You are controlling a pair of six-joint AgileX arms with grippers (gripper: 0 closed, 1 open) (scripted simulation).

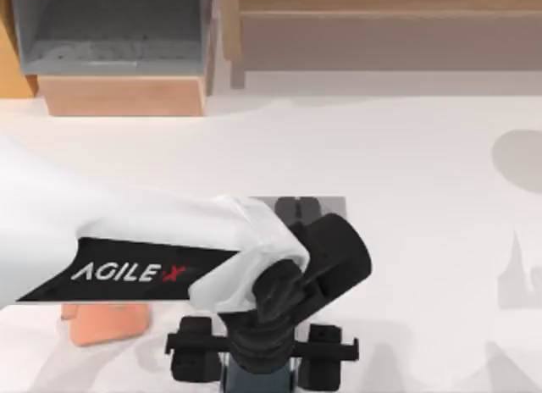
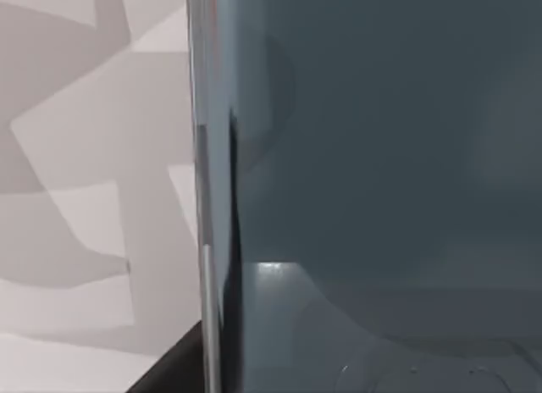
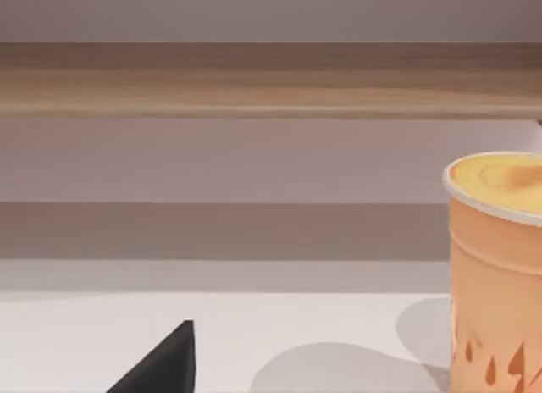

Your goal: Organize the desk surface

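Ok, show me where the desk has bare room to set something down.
Free: the desk surface between the wooden shelves and the left arm, out to the right. Crowded: near edge, where the left end effector meets a dark slab beside an orange item.

We see a broad white bench (image 1: pixel 356 147). At its far edge stand two light wooden shelf units (image 1: pixel 118 50), the left one grey inside. A small grey square pad (image 1: pixel 332 207) lies near the middle. An orange paper cup (image 3: pixel 495 266) stands upright on the bench before the shelving.

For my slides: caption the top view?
Left gripper lowered over a dark slab at the white desk surface's near edge.
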